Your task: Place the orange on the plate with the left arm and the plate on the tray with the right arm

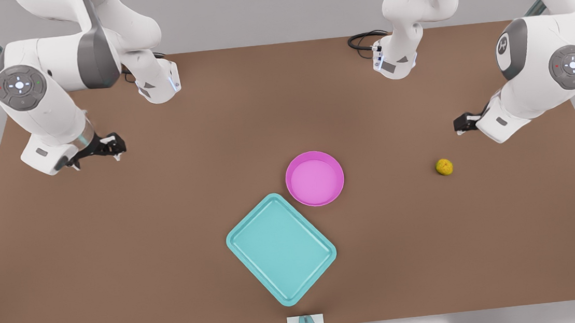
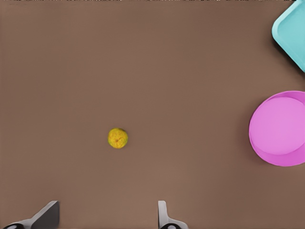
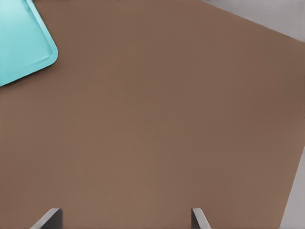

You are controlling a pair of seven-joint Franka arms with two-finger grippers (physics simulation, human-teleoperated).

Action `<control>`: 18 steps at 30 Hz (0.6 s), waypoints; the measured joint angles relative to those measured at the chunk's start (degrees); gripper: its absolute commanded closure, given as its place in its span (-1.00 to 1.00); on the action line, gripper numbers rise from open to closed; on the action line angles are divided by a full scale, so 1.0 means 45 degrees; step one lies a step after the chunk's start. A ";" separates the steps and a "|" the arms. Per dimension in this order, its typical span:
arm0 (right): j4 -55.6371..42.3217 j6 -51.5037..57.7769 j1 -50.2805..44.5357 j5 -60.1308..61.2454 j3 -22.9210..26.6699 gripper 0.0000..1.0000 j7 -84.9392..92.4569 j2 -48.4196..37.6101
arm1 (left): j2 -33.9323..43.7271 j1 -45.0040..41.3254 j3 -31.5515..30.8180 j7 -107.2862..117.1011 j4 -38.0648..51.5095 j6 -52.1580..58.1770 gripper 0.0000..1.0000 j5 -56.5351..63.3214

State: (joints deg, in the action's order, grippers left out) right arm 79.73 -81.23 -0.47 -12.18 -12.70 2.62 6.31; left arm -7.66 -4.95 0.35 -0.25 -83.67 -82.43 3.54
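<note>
You see the orange [image 2: 117,138] alone on bare table [image 2: 143,62] | left gripper [image 2: 107,217] fingers spread, apart from it | plate [image 2: 281,129] beside tray [image 2: 291,33] corner

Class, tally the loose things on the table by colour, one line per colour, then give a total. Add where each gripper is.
Yellow-orange: 1, the orange
Pink: 1, the plate
Teal: 1, the tray
Total: 3
Left gripper open near the orange; right gripper open, waiting at the front view's left.
</note>
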 measured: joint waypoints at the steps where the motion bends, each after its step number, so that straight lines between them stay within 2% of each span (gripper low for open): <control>1: 0.0001 -0.0126 0.0016 -0.0003 0.0001 -1.00 0.0018 0.0009 | -0.0066 0.0006 0.0000 0.0013 -0.0031 -0.0067 -1.00 0.0000; 2: 0.0002 -0.0233 0.0020 -0.0006 0.0000 -1.00 0.0035 0.0020 | -0.0475 0.0013 0.0001 0.0024 -0.0340 -0.0197 -1.00 -0.0045; 5: 0.0003 -0.0455 -0.0004 -0.0010 0.0000 -1.00 0.0081 0.0072 | -0.1998 0.0035 0.0007 0.0047 -0.3352 -0.2130 -1.00 -0.0171; 9: -0.0015 -0.0593 -0.0020 -0.0013 -0.0001 -1.00 0.0132 0.0134 | -0.2561 0.0128 0.0256 0.0031 -0.6419 -0.5876 -1.00 -0.0225; 13: -0.0003 -0.0637 -0.0010 0.0005 -0.0001 -1.00 0.0172 0.0152 | -0.3215 0.0668 0.0908 -0.0181 -0.6969 -0.8491 -1.00 -0.0237; 18: 0.0003 -0.0662 -0.0016 0.0020 -0.0001 -1.00 0.0212 0.0204 | -0.3565 0.0805 0.1002 -0.0435 -0.7346 -1.0215 -1.00 -0.0249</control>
State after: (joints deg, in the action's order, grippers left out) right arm 79.74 -84.21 -0.54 -12.09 -12.71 3.57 7.23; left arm -23.70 -1.33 4.86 -2.21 -116.73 -128.40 2.41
